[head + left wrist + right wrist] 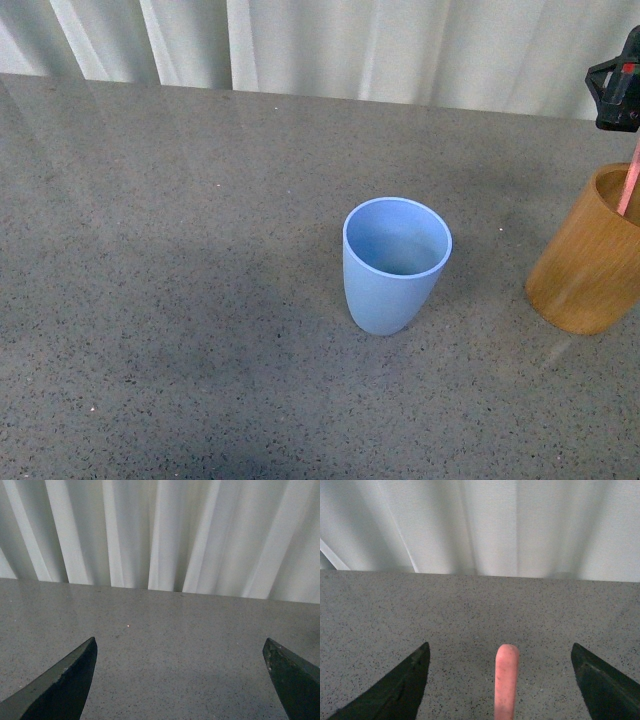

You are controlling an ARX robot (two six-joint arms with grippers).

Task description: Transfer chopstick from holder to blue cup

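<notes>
The chopstick [506, 680] looks light, stiff and probably slick, so it should be pinched just below its rounded top. It is a thin pinkish-red stick leaning in the holder [590, 265] at the front view's right edge, right of the blue cup [390, 290]. The right gripper [500, 647] is spread around its tip without touching it. The left gripper [180, 641] is spread too, holding nothing.

Right gripper [500, 646] jaws spread wide. Chopstick [506, 680] rounded pink end sits between them, touching neither jaw. Grey speckled table [470, 610] beyond, white curtain [495, 525] at its far edge.
</notes>
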